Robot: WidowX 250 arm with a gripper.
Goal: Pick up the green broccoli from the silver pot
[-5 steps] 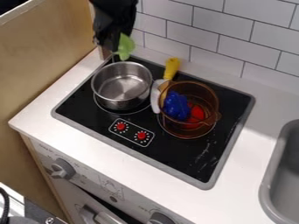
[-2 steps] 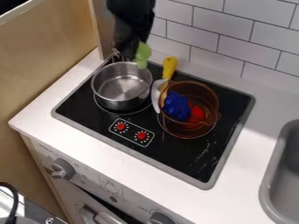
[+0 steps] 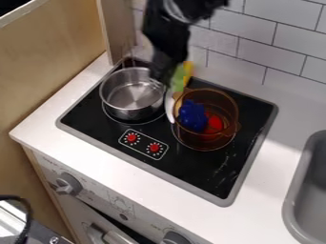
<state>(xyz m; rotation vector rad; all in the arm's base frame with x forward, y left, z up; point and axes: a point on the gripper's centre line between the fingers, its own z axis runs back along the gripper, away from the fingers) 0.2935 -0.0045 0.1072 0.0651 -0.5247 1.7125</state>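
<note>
The black gripper [image 3: 167,76] hangs over the back of the stove, between the silver pot and the amber pot, shut on a leafy green object [image 3: 178,79]. That green piece is in front of the yellow handle [image 3: 188,69] of a knife-like tool, whose pale blade [image 3: 169,106] lies between the pots. On the left stands the silver pot [image 3: 132,93], with nothing seen inside. At the right, the transparent amber pot [image 3: 227,106] holds a blue object [image 3: 192,116] and a red one [image 3: 214,124].
The black stove top [image 3: 191,167] has two red knobs and a grey rim. White counter [image 3: 96,152] surrounds it. A grey sink [image 3: 299,195] is at the right edge, a tiled wall [image 3: 248,45] behind, and a wooden panel [image 3: 51,71] at the left.
The gripper has moved right, carrying the green object from behind the silver pot to beside the yellow handle. The pots and their contents have kept their places.
</note>
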